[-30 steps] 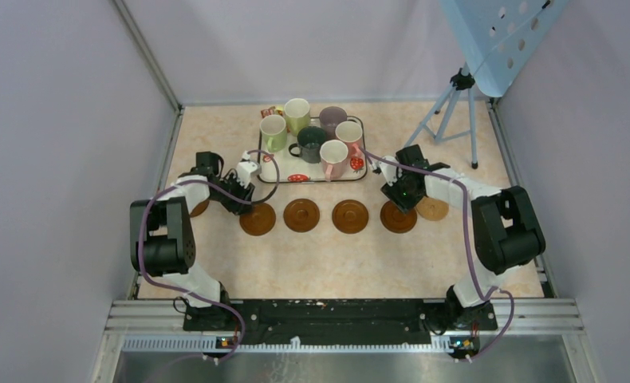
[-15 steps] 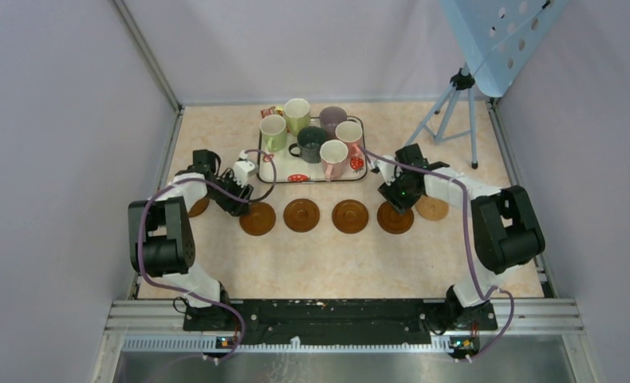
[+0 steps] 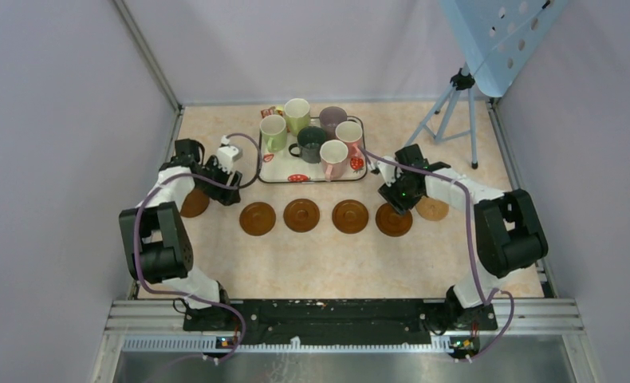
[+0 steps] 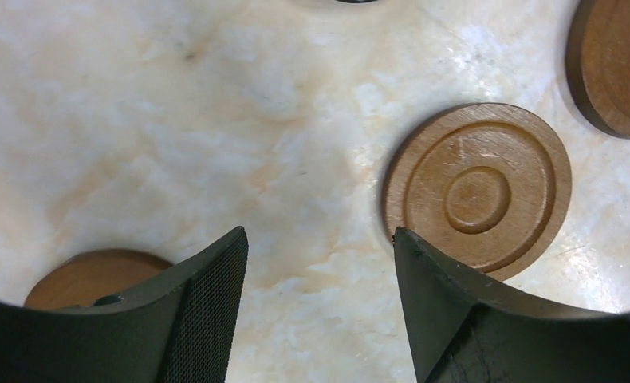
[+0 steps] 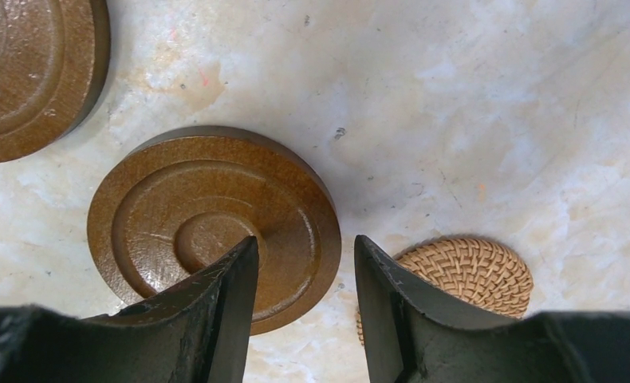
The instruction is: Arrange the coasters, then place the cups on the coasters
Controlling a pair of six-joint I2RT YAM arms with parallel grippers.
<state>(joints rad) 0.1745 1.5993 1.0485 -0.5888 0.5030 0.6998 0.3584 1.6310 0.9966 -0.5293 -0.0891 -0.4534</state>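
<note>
Four brown coasters lie in a row; the leftmost [image 3: 257,218] [image 4: 478,190] is just right of my left gripper [image 3: 230,190] [image 4: 320,247], which hangs open over bare table. Another coaster [image 3: 194,203] [image 4: 88,275] sits partly hidden behind its left finger. My right gripper [image 3: 397,201] [image 5: 305,251] is open low over the right edge of the row's last coaster [image 3: 394,220] [image 5: 208,215], gripping nothing. A tan woven coaster [image 3: 433,208] [image 5: 471,271] lies beside it. Several cups, among them a green one [image 3: 273,132], a pink one [image 3: 333,158] and a dark one [image 3: 312,144], stand on the tray.
The white strawberry-print tray [image 3: 296,177] sits behind the coaster row. A tripod [image 3: 455,112] with a pale blue perforated panel [image 3: 495,24] stands at the back right. Walls close in the table on the left and right.
My left gripper has opened wider and drawn back to the left, away from the leftmost coaster of the row. The right gripper has barely moved; its coaster has slid slightly left.
</note>
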